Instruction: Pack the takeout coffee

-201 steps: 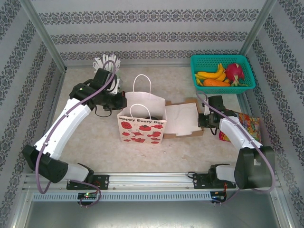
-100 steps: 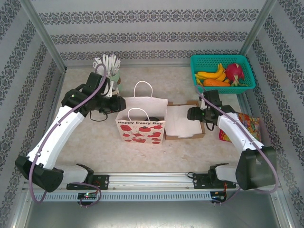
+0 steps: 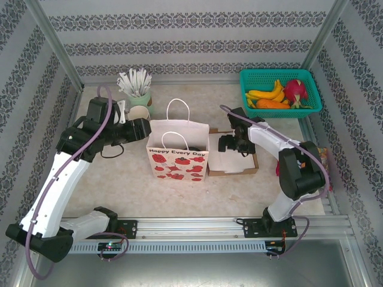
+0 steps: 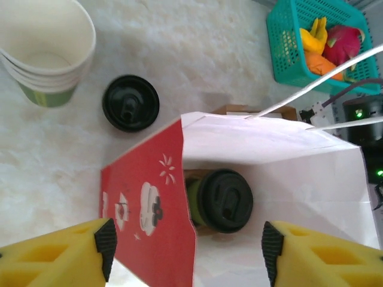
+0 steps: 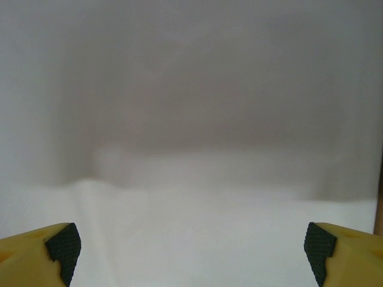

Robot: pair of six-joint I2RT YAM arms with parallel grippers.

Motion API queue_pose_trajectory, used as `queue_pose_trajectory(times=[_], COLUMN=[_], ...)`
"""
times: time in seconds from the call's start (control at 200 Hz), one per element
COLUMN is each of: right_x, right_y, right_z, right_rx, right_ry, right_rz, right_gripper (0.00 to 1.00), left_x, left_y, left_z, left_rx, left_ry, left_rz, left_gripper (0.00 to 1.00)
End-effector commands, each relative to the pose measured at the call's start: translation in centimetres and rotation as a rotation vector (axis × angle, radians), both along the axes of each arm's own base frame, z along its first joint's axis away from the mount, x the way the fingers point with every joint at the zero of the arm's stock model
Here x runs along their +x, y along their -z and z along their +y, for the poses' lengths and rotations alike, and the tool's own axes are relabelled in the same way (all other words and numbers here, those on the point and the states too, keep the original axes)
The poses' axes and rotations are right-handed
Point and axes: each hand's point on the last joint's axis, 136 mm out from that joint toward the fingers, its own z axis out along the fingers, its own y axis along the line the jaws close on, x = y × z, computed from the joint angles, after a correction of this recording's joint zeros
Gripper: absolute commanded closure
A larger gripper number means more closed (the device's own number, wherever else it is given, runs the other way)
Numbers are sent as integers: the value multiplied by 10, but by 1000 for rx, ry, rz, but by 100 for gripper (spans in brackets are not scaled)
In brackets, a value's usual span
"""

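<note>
From above, the paper bag stands mid-table. My left gripper is at its upper left edge, and my right gripper is over the cardboard tray just beside it.

On the left wrist, the jaws are spread and straddle the bag's red wall. One coffee cup sits at the bottom of the bag, and another black lid waits outside. If I pull back carelessly I could hook that wall and tip the bag.

On the right wrist, the fingers are spread wide, facing blank white paper.

The tabletop is pale and mottled, the walls are patterned, and a fruit basket sits at the back right.
</note>
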Motion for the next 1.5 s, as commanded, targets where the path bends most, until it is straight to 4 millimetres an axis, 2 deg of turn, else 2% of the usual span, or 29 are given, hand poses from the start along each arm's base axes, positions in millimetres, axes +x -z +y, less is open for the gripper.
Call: queue_pose_trajectory(times=[0.0, 0.11, 0.305, 0.48, 0.63, 0.724, 0.999, 1.259, 1.389, 1.494], right_x=[6, 11, 14, 13, 11, 10, 11, 11, 12, 15], right_y=[2, 7, 19, 24, 26, 21, -7, -20, -27, -38], right_z=[3, 7, 10, 8, 7, 7, 4, 1, -1, -2], right_rx=[-32, -48, -75, -107, -114, -110, -113, -116, -116, -111], right_ry=[1, -9, 1, 9, -9, -15, -30, -30, -23, -17], right_rz=[15, 20, 38, 41, 37, 21, -67, -111, -149, -217], right_gripper=[3, 4, 9, 27, 49, 62, 87, 90, 100, 100], left_x=[16, 19, 19, 21, 21, 21, 23, 25, 26, 25], left_y=[-7, -10, -9, 1, 4, 5, 10, 12, 13, 14], left_z=[24, 31, 43, 43, 42, 43, 39, 37, 37, 37], left_rx=[49, 49, 71, 73, 74, 77, 74, 73, 72, 74], left_ry=[-127, -175, -237, -245, -242, -243, -229, -221, -221, -221], left_rz=[-101, -145, -160, -143, -137, -137, -121, -115, -111, -108], left_gripper=[14, 0, 1, 0, 1, 0, 0, 0, 0, 0])
